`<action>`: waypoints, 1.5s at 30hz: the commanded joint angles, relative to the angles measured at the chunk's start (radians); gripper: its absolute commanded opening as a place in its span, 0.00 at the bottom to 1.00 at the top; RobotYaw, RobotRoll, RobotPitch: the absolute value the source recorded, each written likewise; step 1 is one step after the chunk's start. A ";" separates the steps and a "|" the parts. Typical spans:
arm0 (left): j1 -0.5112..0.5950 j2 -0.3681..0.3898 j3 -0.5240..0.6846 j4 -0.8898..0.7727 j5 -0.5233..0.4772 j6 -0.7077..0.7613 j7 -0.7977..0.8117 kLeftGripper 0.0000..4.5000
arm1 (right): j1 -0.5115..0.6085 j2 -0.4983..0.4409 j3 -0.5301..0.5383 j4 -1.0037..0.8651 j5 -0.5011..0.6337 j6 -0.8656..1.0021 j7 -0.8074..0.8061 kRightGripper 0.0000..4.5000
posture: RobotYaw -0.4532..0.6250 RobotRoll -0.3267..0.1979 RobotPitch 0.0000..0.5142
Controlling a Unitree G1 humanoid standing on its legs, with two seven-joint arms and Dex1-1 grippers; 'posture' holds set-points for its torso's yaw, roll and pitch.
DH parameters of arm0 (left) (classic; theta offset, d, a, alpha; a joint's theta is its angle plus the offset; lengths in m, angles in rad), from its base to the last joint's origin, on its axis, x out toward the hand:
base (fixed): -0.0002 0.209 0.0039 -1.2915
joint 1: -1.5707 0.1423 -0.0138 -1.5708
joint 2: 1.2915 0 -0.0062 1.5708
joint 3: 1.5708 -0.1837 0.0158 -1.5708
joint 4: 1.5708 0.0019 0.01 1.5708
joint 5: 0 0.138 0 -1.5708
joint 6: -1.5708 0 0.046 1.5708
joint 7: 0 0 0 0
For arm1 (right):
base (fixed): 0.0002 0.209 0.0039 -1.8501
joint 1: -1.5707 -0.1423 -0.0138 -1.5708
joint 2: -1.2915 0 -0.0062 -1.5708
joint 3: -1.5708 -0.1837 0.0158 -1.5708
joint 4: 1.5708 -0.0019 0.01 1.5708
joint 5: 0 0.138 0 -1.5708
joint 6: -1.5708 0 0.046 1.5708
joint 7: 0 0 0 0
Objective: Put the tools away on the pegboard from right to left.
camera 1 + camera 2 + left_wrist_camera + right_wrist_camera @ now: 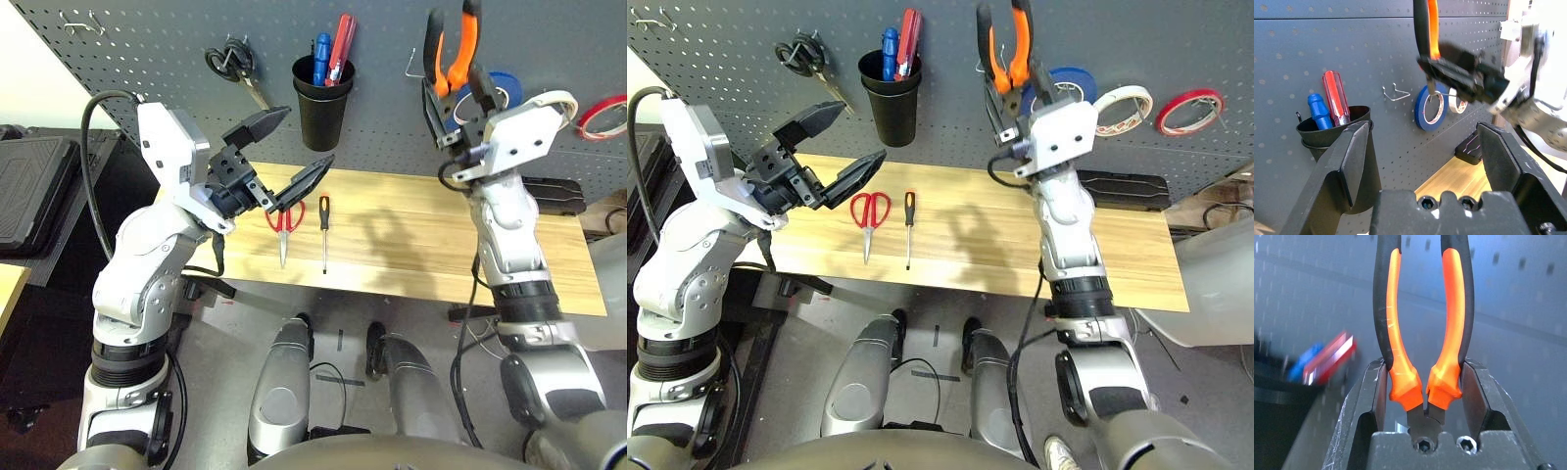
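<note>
Two black fingers of the right gripper were clamped on the orange-and-black pliers, held up before the pegboard; hanging them seemed the step, probably on the empty wire hook next (left gripper spread, holding nothing).

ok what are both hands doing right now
Left hand: open, holding nothing, over the near side of the pegboard.
Right hand: closed on the orange-and-black pliers, handles pointing up.
</note>
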State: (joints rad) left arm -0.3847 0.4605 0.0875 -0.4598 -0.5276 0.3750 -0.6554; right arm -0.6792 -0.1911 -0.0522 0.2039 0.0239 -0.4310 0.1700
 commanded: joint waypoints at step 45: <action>0.048 0.022 -0.023 -0.022 0.015 -0.009 0.018 1.00 | -0.049 -0.034 0.021 0.408 -0.037 -0.348 0.024 0.98 | 0.77 0.62 0.44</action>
State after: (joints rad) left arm -0.3545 0.4774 0.0699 -0.4647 -0.5123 0.3662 -0.6312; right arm -0.7665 -0.2104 -0.0513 0.6579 -0.0089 -0.7734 0.1536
